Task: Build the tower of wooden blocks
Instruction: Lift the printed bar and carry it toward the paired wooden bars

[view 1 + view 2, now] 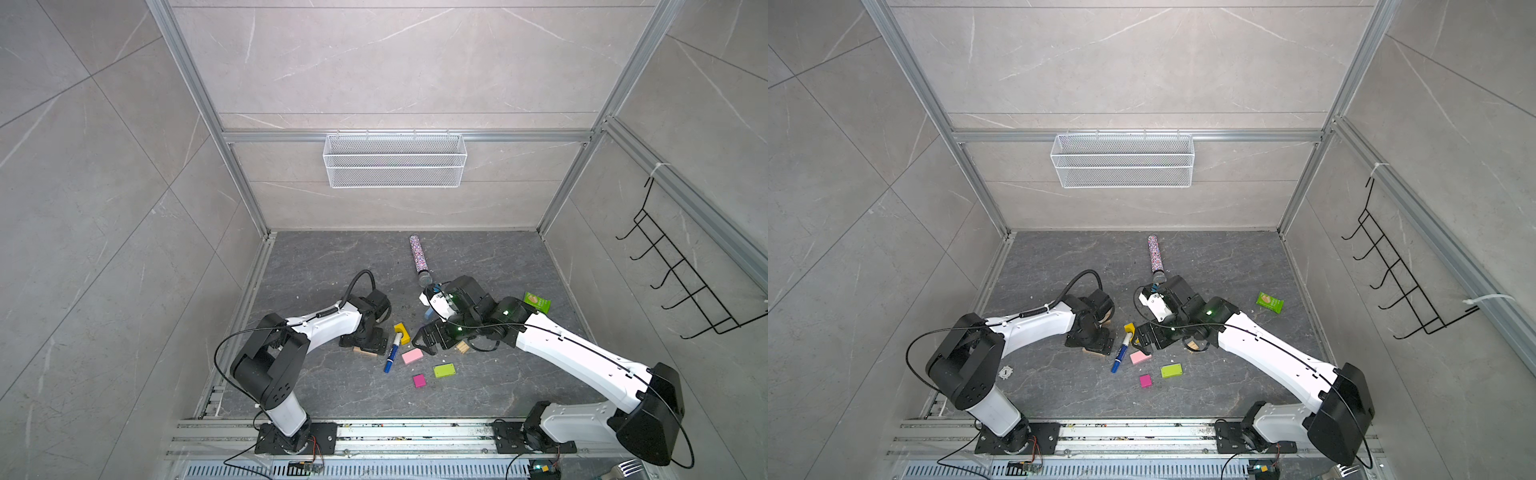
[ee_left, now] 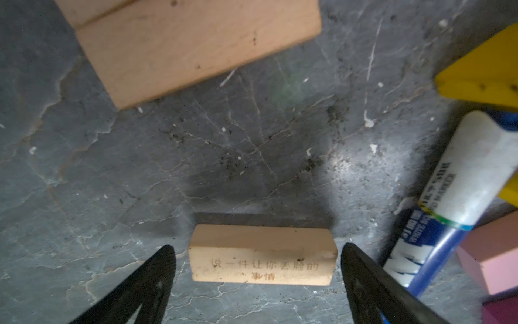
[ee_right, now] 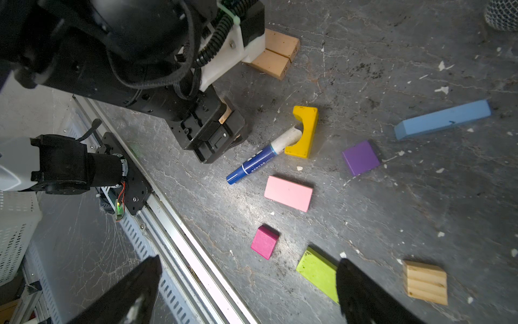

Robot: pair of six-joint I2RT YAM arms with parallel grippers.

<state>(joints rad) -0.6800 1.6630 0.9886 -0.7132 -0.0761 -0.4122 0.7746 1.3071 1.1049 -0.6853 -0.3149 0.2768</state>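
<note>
In both top views the wood blocks lie loose on the dark stone floor, low in the middle of the frame. A yellow arch sits above a pink block. A lime-green block lies to the lower right and a magenta block lies lowest. The left gripper points down over a printed tan bar left of the arch. The right gripper hovers right of the pink block, and its arm partly covers a tan cube. Bare floor lies open toward the back wall and the lower edge. A blue-and-white marker pen lies slantwise between the left gripper and the pink block. A glittery tube lies upper centre and a green snack packet lies at the right.

In the left wrist view, the left gripper's black fingers stand wide apart on either side of the printed tan bar. Floor shows on both sides of the bar, so the gripper holds nothing. Beyond it, a pair of tan bars lie side by side, touching. The marker pen lies just beside one finger.

In the right wrist view, the right gripper is spread wide and empty. One finger hides part of the lime-green block, and the magenta block lies near the fingertips. A purple block, a light-blue bar and the ridged tan cube lie well apart. The marker's white end sits inside the arch's hollow.
</note>
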